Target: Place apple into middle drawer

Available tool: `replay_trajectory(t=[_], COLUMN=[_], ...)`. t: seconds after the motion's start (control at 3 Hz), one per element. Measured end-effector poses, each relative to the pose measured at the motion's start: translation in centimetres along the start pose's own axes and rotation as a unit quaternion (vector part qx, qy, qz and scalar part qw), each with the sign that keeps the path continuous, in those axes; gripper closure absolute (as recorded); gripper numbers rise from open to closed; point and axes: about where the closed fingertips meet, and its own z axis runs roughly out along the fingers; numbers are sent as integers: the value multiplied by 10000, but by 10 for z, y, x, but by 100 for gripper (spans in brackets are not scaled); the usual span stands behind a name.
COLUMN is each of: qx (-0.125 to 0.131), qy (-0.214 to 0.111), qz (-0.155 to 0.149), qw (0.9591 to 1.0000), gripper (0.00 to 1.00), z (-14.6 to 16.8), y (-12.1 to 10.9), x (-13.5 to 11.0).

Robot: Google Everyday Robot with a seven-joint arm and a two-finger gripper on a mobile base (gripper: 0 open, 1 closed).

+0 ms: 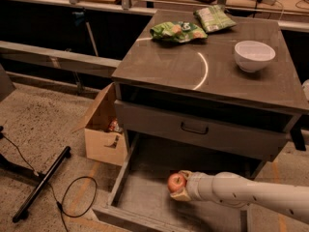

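Observation:
The red-orange apple [176, 181] is held in my gripper [179, 186], which is shut on it at the end of my white arm coming in from the lower right. The apple hangs just above the bare grey floor of the pulled-out middle drawer [145, 195], near its middle. The drawer box sticks out wide and deep below a closed grey drawer front with a black curved handle [194, 129].
The cabinet top [183, 66] bears a white bowl [254, 55] and two green snack bags [179, 31]. An open cardboard box [103, 129] stands on the floor left of the drawer. A black stand leg [42, 183] and cable [77, 197] lie at lower left.

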Motion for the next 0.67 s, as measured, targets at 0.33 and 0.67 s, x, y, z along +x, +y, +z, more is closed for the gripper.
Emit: replay_trajectory(t=[0.33, 0.67], qx=[26, 25], qy=[115, 197], qz=[137, 180], qw=[9998, 9996], gripper=[84, 62], z=[26, 39], y=[0, 3], x=[9, 13])
